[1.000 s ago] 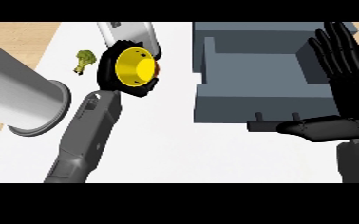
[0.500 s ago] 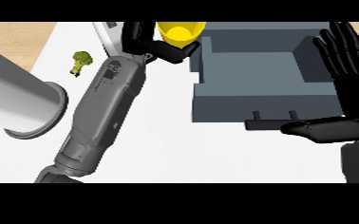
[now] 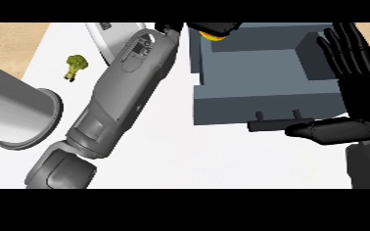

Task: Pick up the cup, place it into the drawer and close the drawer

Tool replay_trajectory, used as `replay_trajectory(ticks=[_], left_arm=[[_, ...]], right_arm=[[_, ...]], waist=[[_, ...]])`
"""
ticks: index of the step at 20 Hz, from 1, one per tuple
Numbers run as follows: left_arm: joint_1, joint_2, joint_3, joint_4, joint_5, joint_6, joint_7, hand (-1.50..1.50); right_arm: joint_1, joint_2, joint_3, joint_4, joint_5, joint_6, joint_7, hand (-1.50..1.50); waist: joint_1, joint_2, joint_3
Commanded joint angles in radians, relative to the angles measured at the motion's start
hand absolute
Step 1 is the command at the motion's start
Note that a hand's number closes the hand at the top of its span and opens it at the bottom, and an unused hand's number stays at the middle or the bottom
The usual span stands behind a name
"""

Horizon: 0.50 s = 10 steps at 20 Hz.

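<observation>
**A:** What do we see of the cup (image 3: 213,35)?

**B:** Only a small sliver of bright yellow with a touch of orange, right at the top edge of the view. The black fingers of the left hand (image 3: 217,27) are curled over it and hide most of it. It sits at the back left corner of the drawer (image 3: 267,107). We cannot tell whether it is above the wall or already inside.

**A:** How much open room is there?

**B:** The drawer is pulled out, and we see a bare blue-grey box with four walls. Its dark handle (image 3: 269,126) faces us on two short posts. In front of it the white worktop (image 3: 217,161) is bare. The left forearm (image 3: 130,93) lies slantwise across the worktop from the lower left to the top, just beside the drawer's left wall. A tan wooden strip (image 3: 22,39) borders the worktop at the top left.

**A:** And the other hand?

**B:** The right hand (image 3: 356,98) is at the right edge, released, with its fingers straight and pointing up. Its thumb reaches left, just beside the handle, and we cannot tell if they touch.

**A:** What can we count?

**B:** One cup, one drawer and two hands. There is also one green broccoli floret (image 3: 75,66) to the left of the forearm. One large grey cylinder (image 3: 25,115) lies at the left edge. One pale curved object (image 3: 108,36) is partly hidden behind the forearm.
</observation>
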<state>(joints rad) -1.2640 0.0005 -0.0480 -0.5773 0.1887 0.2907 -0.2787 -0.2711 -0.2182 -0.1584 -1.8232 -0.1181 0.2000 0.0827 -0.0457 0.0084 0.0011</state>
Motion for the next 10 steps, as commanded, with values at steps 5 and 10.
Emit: replay_trajectory(ticks=[5, 10], left_arm=[[-0.098, 0.000, -0.117, 0.243, 0.057, 0.021, 0.028, 1.50], [-0.078, 0.000, -0.237, 0.290, 0.073, -0.041, 0.091, 1.50]], right_arm=[[-0.067, 0.000, 0.006, 0.041, -0.013, 0.011, -0.010, -1.50], [-0.077, 0.006, 0.034, 0.028, -0.010, 0.021, -0.004, -1.50]], waist=[[-0.058, 0.022, 0.001], [-0.106, 0.024, 0.002]])
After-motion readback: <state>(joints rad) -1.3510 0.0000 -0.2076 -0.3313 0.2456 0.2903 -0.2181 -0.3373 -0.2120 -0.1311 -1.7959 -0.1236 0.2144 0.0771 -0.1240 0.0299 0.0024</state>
